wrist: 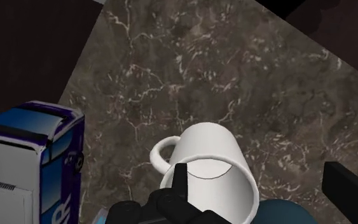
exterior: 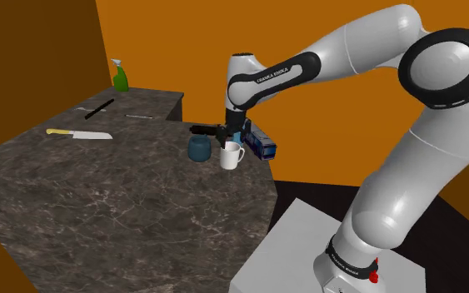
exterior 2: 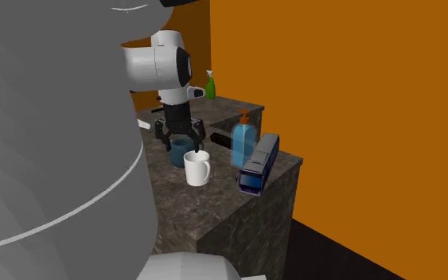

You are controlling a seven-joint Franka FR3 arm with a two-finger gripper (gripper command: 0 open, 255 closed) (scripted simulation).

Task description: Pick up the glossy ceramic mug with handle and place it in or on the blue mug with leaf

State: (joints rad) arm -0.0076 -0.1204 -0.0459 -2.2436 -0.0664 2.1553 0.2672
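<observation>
A glossy white mug (exterior: 232, 155) (exterior 2: 197, 169) (wrist: 215, 159) with a loop handle stands upright on the dark marble counter (exterior: 99, 200). The blue mug (exterior: 199, 148) (exterior 2: 179, 153) stands right beside it; its rim (wrist: 285, 213) shows between my fingers. My black gripper (exterior: 217, 132) (exterior 2: 181, 143) (wrist: 264, 184) hangs open, low over the two mugs. One fingertip (wrist: 179, 178) is at the white mug's opening. The other finger (wrist: 351, 189) is far out past the blue mug. Nothing is held.
A blue toy bus (exterior: 260, 143) (exterior 2: 259, 163) (wrist: 31, 159) and a blue soap dispenser (exterior 2: 243, 141) stand close behind the mugs, near the counter's edge. Farther along the counter are a yellow-handled knife (exterior: 78, 134), a black knife (exterior: 99, 108) and a green spray bottle (exterior: 120, 76).
</observation>
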